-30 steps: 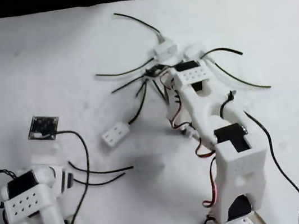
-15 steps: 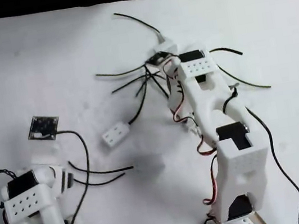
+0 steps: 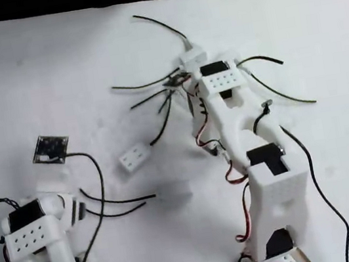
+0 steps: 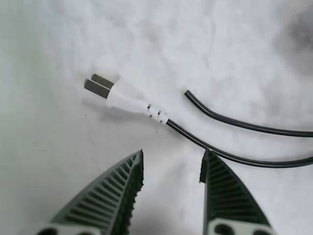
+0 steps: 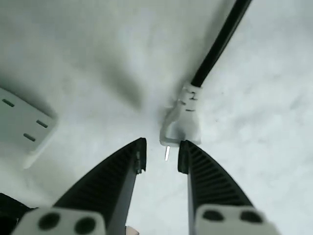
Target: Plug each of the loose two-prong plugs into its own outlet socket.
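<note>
The left arm (image 3: 35, 239) sits at the near left corner of the table (image 3: 317, 22). The left fingers (image 4: 124, 188) are spread apart and hold nothing. The near plug (image 4: 124, 98) lies flat on the table just past their tips and does not touch them. Its two prongs point away from its black cord (image 4: 230, 156).

A little black square (image 3: 51, 149) lies farther out, toward the left edge. The middle socket (image 3: 134, 157) lies in the middle of the table.

The right arm (image 3: 272, 182) stretches from the near edge toward the far edge. The right fingers (image 5: 122, 171) are apart too and grip nothing. The far plug (image 5: 183, 122) sits right at their tips. It seems to touch one tip, and a prong pokes into the gap between them. The far socket (image 3: 192, 56) lies near them, closer to the far edge. Loose cords (image 3: 147, 82) spread out around it.
</note>
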Controlling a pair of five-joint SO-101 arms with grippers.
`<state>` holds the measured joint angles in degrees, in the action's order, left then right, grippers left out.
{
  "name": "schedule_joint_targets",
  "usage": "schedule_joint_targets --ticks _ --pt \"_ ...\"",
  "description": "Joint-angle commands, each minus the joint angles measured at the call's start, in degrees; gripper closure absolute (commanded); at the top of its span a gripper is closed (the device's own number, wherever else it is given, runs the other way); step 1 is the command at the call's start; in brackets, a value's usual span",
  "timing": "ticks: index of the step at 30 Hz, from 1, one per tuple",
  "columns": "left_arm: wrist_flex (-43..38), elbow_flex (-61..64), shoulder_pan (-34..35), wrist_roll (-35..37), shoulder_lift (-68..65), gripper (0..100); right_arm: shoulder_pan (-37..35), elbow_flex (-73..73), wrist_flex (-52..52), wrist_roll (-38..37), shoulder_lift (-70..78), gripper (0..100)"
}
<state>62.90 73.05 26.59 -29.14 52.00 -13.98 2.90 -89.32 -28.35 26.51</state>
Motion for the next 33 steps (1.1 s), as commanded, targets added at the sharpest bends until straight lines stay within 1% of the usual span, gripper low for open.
schedule_joint_targets --ticks 1,9,15,17,20,22,24,30,33 --pt "-0.8 -0.1 -0.1 0.1 1.1 80 0.7 1.8 1.4 0.0 3.4 88.4" --pt "-0.8 0.0 -0.1 0.1 1.1 80 5.4 10.0 1.1 0.0 8.8 88.5" --pt "-0.8 0.0 -0.1 -1.8 1.1 80 4.9 10.5 1.0 -0.1 9.5 88.6" --pt "-0.8 0.0 -0.1 -1.9 1.1 80 4.5 10.5 1.0 -0.1 9.5 90.5" --pt "-0.8 0.0 -0.1 -2.0 1.1 80 4.1 10.8 1.3 -3.7 9.2 98.2" --pt "-0.8 0.0 -0.1 -2.0 1.1 80 4.3 10.8 1.0 -6.3 9.1 97.5" --pt "-0.8 0.0 -0.1 -2.1 1.1 80 4.7 10.8 0.7 -6.8 9.1 98.3" --pt "-0.8 0.1 -0.1 -2.1 1.1 80 4.9 10.9 -7.3 -6.8 4.5 98.1" --pt "-0.8 0.1 -0.1 -2.1 1.1 80 5.0 10.6 -8.7 -6.5 0.0 98.1"
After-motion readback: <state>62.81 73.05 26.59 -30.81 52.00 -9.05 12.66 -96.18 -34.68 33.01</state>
